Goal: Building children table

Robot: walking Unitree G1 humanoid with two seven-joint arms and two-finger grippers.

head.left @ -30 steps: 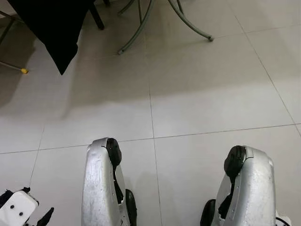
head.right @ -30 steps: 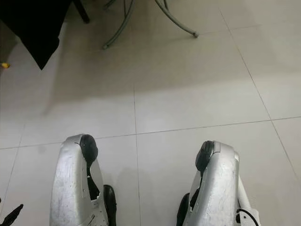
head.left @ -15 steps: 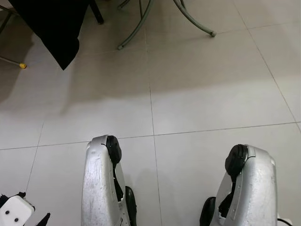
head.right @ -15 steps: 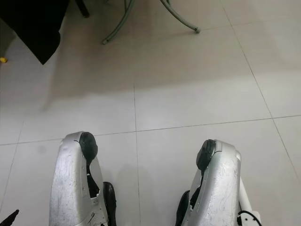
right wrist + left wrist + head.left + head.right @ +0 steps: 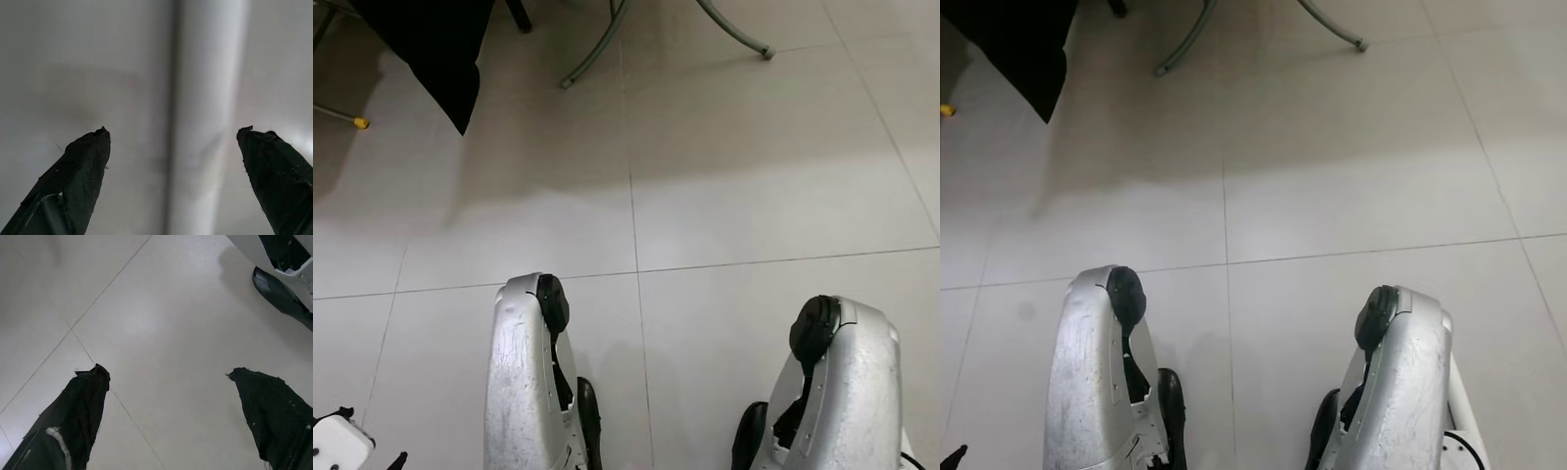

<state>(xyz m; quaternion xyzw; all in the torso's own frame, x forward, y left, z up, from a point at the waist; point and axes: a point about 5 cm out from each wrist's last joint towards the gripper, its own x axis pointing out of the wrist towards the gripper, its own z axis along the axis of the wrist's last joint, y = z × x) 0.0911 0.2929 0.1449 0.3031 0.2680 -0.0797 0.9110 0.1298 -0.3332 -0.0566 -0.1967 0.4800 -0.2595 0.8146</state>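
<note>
Head camera looks straight down at pale floor tiles (image 5: 744, 186), with the robot's two silver legs (image 5: 524, 382) at the bottom edge. No table parts lie anywhere on the floor here, so I judge this a walking or searching step, nothing being assembled yet.

Left gripper (image 5: 168, 377) hangs low at the robot's left side, fingers spread wide, nothing between them, bare tile beneath and one black foot (image 5: 281, 296) near. Right gripper (image 5: 173, 137) is spread wide too, empty, facing something pale and blurred.

To do this step well: keep both arms down, walk steadily and lift the gaze off the floor, since the parts must lie elsewhere. Steer clear of the grey metal legs (image 5: 597, 59) and the black cloth (image 5: 435, 49) ahead.

Hard to tell: what those metal legs belong to, cut off at the top edge. A small yellow tip (image 5: 359, 122) on a thin rod sits far left, its owner out of frame. The pale band before the right gripper stays unreadable.
</note>
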